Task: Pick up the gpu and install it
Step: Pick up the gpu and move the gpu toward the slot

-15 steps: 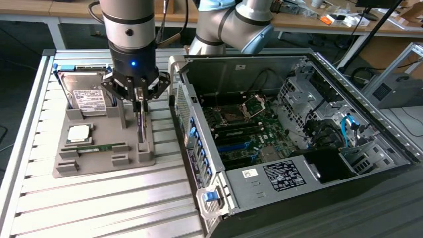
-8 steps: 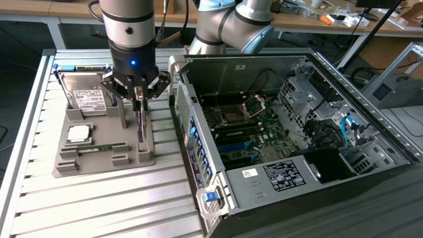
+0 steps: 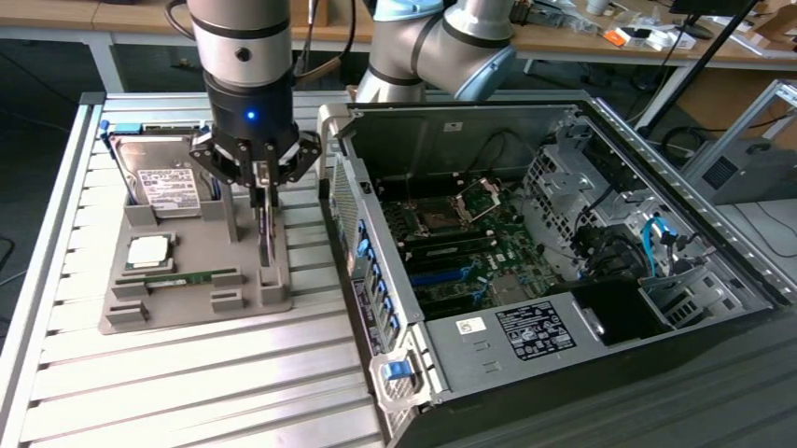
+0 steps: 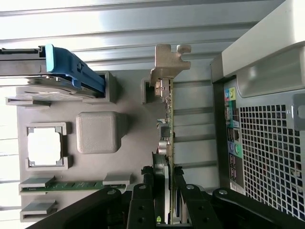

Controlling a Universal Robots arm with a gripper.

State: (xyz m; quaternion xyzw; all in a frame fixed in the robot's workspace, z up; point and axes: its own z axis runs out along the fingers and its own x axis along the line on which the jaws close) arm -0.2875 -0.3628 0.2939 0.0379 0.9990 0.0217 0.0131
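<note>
on the slatted metal table [image 3: 187,392], a grey tray [image 3: 187,313] sits beside the open computer case [image 3: 498,364]. the gpu [image 3: 265,233] stands on edge in the tray's slot, with the gripper [image 3: 260,187] pinching its upper edge. judged light, stiff and fragile: hold the bare board edge, clear of components.

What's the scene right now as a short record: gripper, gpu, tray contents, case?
gripper: over the gray tray, closed on the gpu
gpu: on edge at its tray slot, metal bracket at one end, not in the case
tray, other parts: hard drive, CPU, RAM stick
case: open, motherboard exposed, on the exterior view's right of the tray
</note>
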